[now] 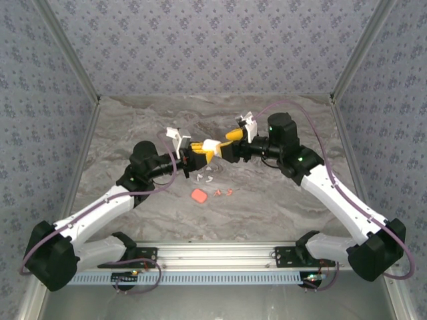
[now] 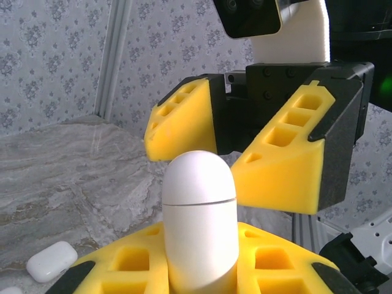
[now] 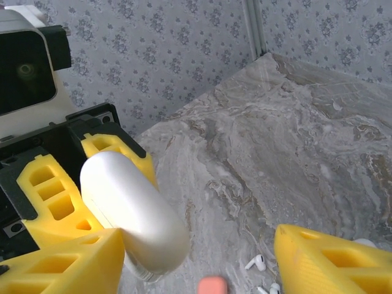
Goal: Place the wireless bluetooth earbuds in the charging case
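Marble table point(image 1: 280, 200) | left hand point(image 1: 199, 157) clamps case point(image 2: 199, 208) | right hand point(image 2: 199, 166) apparently open | earbuds point(image 3: 256, 263) below them

Far table point(image 1: 200, 113) open — earbuds point(image 3: 257, 263), red case point(image 1: 199, 195) clutter middle.

The white rounded plastic charging case point(image 2: 199, 220) is up in the air over the middle of the table. Its lid is shut and its round top points to the right. Below it, tiny white stemmed earbuds point(image 3: 257, 262) lie on their sides. A bit nearer lie two tiny salmon-red stemmed earbuds point(image 1: 224, 193), close together. Just left of them a salmon-red rounded square case point(image 1: 199, 195) lies flat.
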You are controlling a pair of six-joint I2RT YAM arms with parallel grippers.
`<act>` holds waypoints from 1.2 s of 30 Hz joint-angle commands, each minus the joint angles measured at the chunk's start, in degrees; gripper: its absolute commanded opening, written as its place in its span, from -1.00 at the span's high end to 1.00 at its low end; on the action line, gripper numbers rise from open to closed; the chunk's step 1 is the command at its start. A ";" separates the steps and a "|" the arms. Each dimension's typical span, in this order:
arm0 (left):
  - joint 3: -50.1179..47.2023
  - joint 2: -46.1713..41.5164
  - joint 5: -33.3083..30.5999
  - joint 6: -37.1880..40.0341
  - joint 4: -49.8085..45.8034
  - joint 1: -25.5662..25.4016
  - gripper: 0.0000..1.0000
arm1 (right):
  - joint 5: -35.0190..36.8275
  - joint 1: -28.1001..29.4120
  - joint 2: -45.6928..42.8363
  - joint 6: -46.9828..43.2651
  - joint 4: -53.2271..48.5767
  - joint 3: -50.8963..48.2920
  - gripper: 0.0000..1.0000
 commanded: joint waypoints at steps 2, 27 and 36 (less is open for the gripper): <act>0.17 -1.81 2.88 1.81 2.88 -0.73 0.89 | 1.21 -1.71 1.71 1.72 -0.20 2.48 -0.34; -5.97 -7.08 -5.45 3.92 -0.53 -0.90 0.93 | 0.55 -4.32 -2.50 7.09 -1.83 -1.36 -0.35; -8.55 -15.80 -8.60 5.39 -6.47 -0.90 0.95 | 12.31 1.14 11.80 14.30 -6.13 -3.09 -0.10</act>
